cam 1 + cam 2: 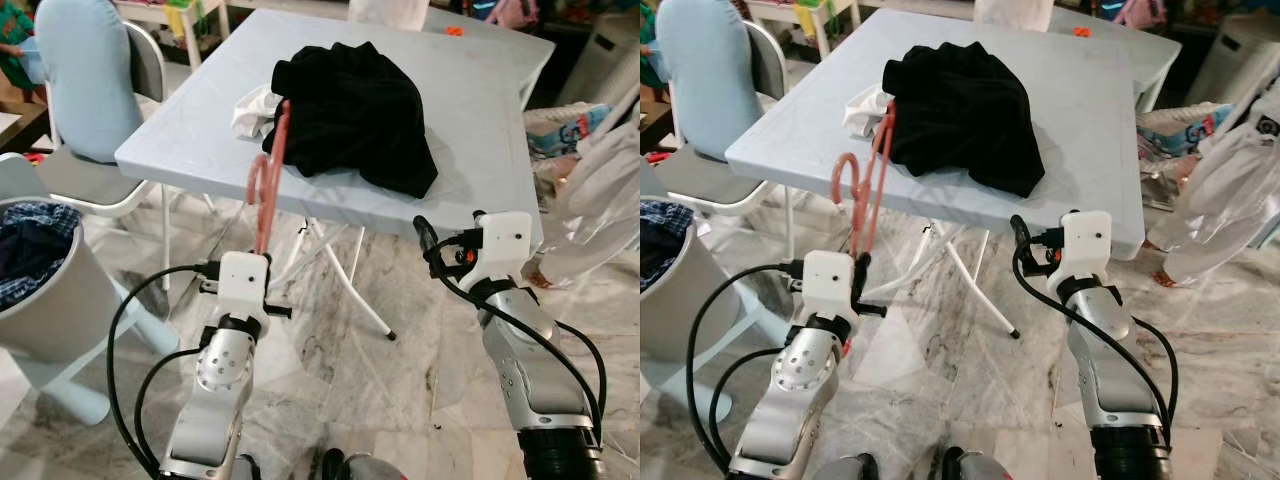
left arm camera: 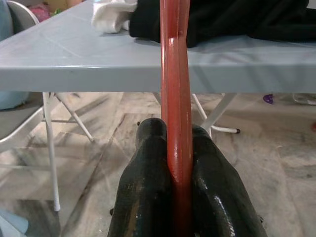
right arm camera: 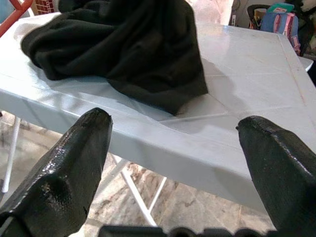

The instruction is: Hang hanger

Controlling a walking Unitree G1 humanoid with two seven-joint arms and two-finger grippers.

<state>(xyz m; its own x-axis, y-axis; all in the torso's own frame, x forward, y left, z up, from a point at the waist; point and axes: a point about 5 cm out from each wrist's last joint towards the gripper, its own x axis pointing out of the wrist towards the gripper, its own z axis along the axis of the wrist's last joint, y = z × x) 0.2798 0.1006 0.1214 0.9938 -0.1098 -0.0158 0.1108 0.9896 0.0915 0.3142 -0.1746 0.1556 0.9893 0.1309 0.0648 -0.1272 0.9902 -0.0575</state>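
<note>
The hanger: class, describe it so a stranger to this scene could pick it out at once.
Start at the pale grey folding table with the heap of black clothing. At its near edge, the left gripper is shut on the hanger, which leans up towards the cloth. It is the one thin, salmon-red, hooked piece there.

No text, label, brand, number or sign can be read in any of the views. A bag (image 1: 562,130) with a coloured print lies beyond the table's (image 1: 480,120) far right corner, and another coloured bag (image 3: 279,22) sits past the table in the right wrist view, but any lettering on either is too small and blurred to make out. A round dark emblem (image 1: 1267,125) shows on a white garment at the right edge of the head views; its content cannot be told.
</note>
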